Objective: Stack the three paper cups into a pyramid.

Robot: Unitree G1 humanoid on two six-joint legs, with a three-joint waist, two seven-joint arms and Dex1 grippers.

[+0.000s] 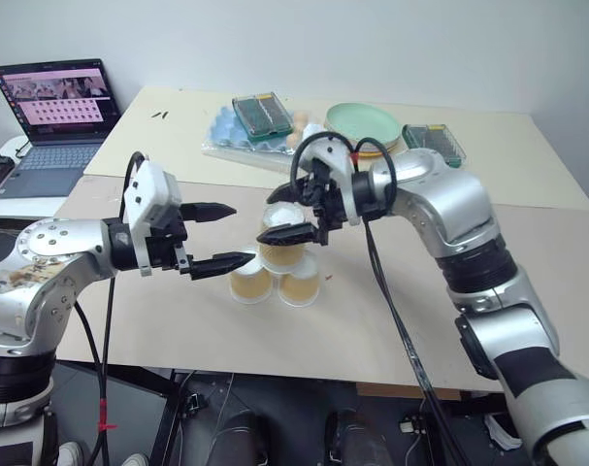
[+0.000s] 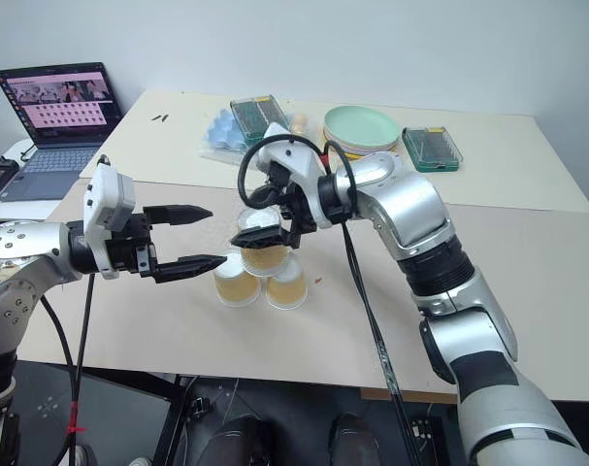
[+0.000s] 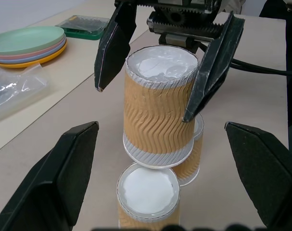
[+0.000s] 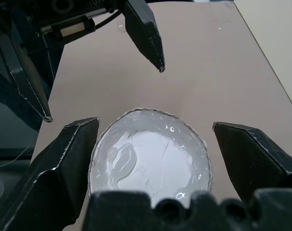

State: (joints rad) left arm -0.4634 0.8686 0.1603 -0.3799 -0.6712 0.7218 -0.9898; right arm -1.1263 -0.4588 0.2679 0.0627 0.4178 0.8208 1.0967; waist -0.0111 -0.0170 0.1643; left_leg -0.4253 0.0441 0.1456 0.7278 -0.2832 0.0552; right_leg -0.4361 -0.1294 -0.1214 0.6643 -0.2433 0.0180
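The three paper cups stand upside down as a pyramid in the middle of the table. Two tan cups [image 1: 250, 284] [image 1: 299, 287] form the bottom row, and the third cup [image 1: 279, 254] rests on their white bases. My right gripper [image 1: 265, 218] reaches in from the right, open, with one finger on each side of the top cup [image 3: 158, 120]. In the right wrist view that cup's white base [image 4: 150, 159] lies between the fingers. My left gripper [image 1: 242, 233] is open just left of the stack, level with the top cup, holding nothing.
At the back of the table [image 1: 178, 330] lie a light blue egg tray [image 1: 238, 141], two green boxes [image 1: 258, 115] [image 1: 435, 141] and a stack of plates [image 1: 364, 121]. A laptop [image 1: 56, 116] stands open at the far left. The table's front edge is near.
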